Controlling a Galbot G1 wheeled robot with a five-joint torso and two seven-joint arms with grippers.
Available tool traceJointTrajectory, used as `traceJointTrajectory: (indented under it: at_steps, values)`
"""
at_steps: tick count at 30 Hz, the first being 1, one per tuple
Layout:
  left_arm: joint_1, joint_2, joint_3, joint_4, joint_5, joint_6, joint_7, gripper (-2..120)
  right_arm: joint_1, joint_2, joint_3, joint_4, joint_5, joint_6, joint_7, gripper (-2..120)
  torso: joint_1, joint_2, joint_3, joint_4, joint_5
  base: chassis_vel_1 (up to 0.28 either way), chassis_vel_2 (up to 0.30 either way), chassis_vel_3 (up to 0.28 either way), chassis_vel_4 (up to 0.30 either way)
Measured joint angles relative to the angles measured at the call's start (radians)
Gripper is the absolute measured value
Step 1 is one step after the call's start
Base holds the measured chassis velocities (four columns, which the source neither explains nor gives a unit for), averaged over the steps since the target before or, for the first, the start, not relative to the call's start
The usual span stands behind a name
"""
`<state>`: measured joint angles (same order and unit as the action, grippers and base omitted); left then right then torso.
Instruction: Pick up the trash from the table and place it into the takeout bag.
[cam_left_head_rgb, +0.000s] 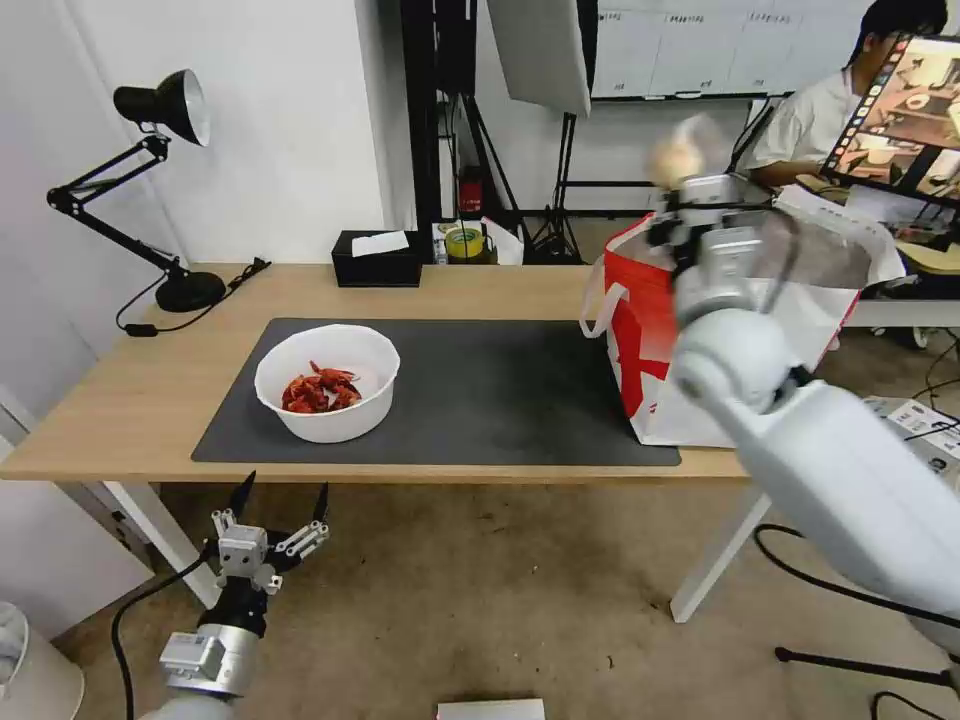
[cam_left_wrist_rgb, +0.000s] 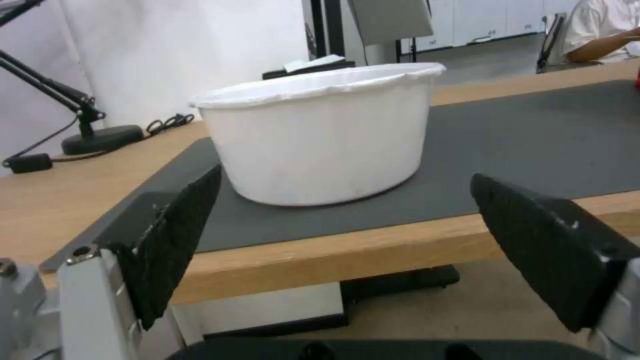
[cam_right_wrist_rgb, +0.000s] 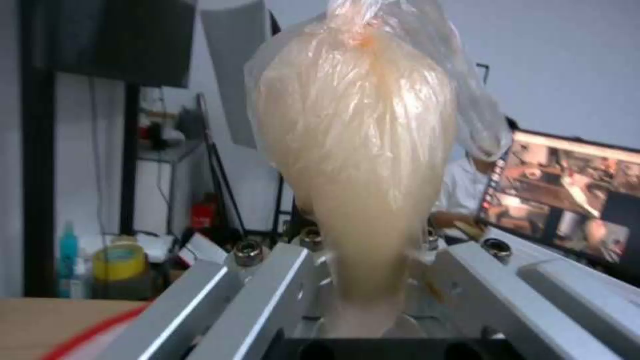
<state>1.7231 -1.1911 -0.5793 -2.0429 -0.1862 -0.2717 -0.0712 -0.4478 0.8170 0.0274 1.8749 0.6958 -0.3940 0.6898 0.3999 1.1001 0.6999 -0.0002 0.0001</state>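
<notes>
The right end effector is raised above the open mouth of the takeout bag, its fingers pinching the beige wrapped ball at the ball's narrow end. In the right wrist view the ball stands up between the grey finger bars, wrapped in thin clear film that is knotted at its far end. The bag stands upright on the worktop, at the edge of the dark grey mat farthest from the desk lamp, with one white loop handle hanging on the side that faces the bowl.

The white round bowl sits on the mat, at the mat's end away from the bag, and holds a heap of red crayfish shells. In the left wrist view the bowl stands upright, just inside the mat's front border.

The left end effector is held level in front of the worktop's front edge, on the near side of the bowl and well apart from it, with its two dark fingers spread wide and nothing between them.

A black tissue box rests at the back of the worktop, beyond the bowl.
</notes>
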Motion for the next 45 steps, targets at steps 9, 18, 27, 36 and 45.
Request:
traceJointTrajectory:
  at_steps: [9, 18, 27, 36, 45]
  values:
    - [-0.007, -0.005, 0.029, -0.025, 0.004, 0.025, 0.0, 100, -0.033, -0.061, 0.042, 0.005, 0.115, -0.045, -0.018, 11, 0.0, 0.0, 0.0, 0.0003, -0.0001, 0.0, 0.0, 0.0, 0.0]
    - [-0.014, -0.009, 0.031, -0.01, 0.005, 0.026, 0.0, 100, -0.041, -0.066, 0.055, 0.02, 0.251, -0.059, 0.02, 41, 0.0, 0.0, 0.0, 0.0002, -0.0001, 0.0, 0.0, 0.0, 0.0]
    - [-0.011, -0.021, 0.029, -0.012, 0.006, 0.03, 0.0, 100, -0.035, -0.062, 0.049, 0.023, 0.292, -0.064, 0.031, 73, 0.0, 0.0, 0.0, 0.0003, -0.0002, 0.0, 0.0, 0.0, 0.0]
    - [-0.007, -0.021, 0.024, -0.016, 0.005, 0.031, 0.0, 100, -0.033, -0.062, 0.048, 0.028, 0.309, -0.068, 0.039, 100, 0.0, 0.0, 0.0, 0.0003, -0.0002, 0.0, 0.0, 0.0, 0.0]
    - [-0.011, -0.012, 0.026, -0.017, 0.001, 0.031, -0.001, 100, -0.06, -0.071, 0.064, 0.042, 0.309, -0.07, 0.043, 100, 0.0, 0.0, 0.0, 0.0002, -0.0002, 0.0, 0.0, 0.0, 0.0]
